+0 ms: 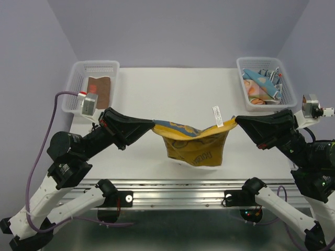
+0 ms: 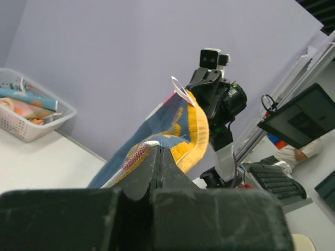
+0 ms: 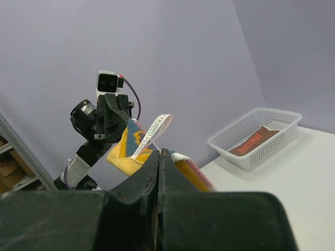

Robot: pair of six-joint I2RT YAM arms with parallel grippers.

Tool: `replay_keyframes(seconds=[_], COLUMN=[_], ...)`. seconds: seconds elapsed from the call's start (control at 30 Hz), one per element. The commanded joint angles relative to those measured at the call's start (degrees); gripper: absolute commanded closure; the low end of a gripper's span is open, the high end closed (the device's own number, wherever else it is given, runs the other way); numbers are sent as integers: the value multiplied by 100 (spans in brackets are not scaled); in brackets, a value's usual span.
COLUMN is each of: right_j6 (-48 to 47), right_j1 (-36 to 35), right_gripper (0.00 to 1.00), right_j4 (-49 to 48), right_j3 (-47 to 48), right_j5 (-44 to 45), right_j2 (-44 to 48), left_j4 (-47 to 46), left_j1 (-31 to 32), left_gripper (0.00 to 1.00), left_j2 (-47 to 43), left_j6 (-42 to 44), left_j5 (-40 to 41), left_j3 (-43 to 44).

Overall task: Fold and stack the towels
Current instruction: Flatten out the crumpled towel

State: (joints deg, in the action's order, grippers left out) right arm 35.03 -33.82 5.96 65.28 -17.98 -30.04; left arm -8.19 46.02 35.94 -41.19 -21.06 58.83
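A yellow-orange towel with a blue patterned face hangs between both grippers above the table's middle, sagging, its lower edge near the table. My left gripper is shut on its left corner. My right gripper is shut on its right corner, where a white label sticks up. A brown towel lies in the left basket. Several patterned towels fill the right basket.
The white table runs between the two white mesh baskets at its far corners. A metal rail lines the near edge, by the arm bases. Purple walls close in behind and at the sides.
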Motion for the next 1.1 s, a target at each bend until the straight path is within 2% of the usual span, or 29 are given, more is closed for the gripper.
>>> replay_keyframes(seconds=[0.0,0.23,0.37,0.5,0.63,0.67,0.9,1.07], right_j6=[180,-83,-215,-321,-496,-523,-1059,-1279], right_j1=[-10,-10,-10,-10,-10,-10,16,454], right_gripper=[99,99,99,99,99,99,99,99], right_j4=[-103,-25,2,-217,-515,-543,-1395,-1781], right_j3=[3,-243,-594,-990,-1113,-1079,-824,-165], right_j5=[-224,662,1462,2402,3255,3674,4670,4549], right_j2=[60,-54,-186,-562,-1238,-1371,-2856,-3946], left_j4=[-438,-360,-149,54,1,-25,-701,-957], left_j1=[12,21,21,12,-189,-312,-1683,-2175], left_gripper=[100,100,100,100,100,100,100,100], left_j2=[-87,-17,263,912,1598,1913,3241,4121], left_j6=[-144,41,304,647,911,1015,1157,1394], left_j5=[-293,426,1330,3076,3784,3680,2424,1878], left_j3=[-82,-240,-346,-285,-92,22,243,813])
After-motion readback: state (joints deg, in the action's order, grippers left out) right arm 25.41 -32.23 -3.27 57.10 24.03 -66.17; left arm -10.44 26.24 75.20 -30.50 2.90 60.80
